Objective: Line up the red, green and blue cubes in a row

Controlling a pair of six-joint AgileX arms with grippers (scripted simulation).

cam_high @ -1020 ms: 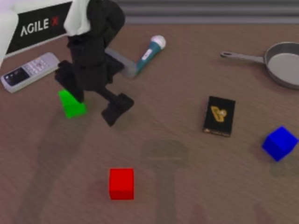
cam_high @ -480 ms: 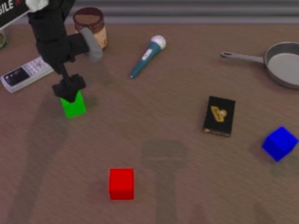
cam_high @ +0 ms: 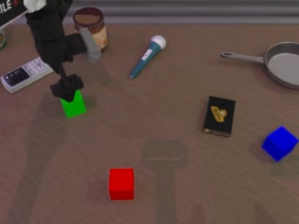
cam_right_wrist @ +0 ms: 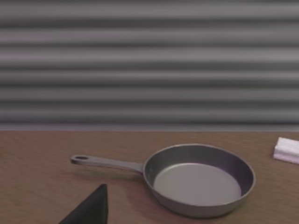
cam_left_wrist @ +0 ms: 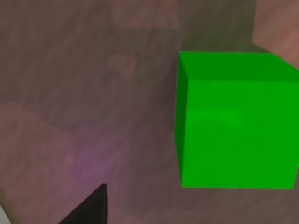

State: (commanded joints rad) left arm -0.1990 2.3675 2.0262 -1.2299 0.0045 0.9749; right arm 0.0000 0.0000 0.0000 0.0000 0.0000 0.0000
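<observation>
The green cube (cam_high: 74, 106) sits at the table's left, and my left gripper (cam_high: 68, 88) hangs right above its far edge, open and holding nothing. In the left wrist view the green cube (cam_left_wrist: 236, 121) fills the frame close up, beside one dark fingertip (cam_left_wrist: 92, 208); the other finger is out of frame. The red cube (cam_high: 121, 183) rests near the front, left of centre. The blue cube (cam_high: 279, 143) lies at the far right. My right arm is outside the top view; its wrist view shows one fingertip (cam_right_wrist: 91, 207) set wide to the side.
Behind the left arm stands a brown jar (cam_high: 90, 24), and left of the arm lies a remote (cam_high: 25, 72). A microphone (cam_high: 147, 56) lies at the back centre, a frying pan (cam_high: 282, 63) at the back right, and a flat black box (cam_high: 219, 115) between the cubes.
A second ago the left arm stretched toward the table's middle; it has swung back left and set its gripper over the green cube, uncovering the jar. The cubes have not moved.
</observation>
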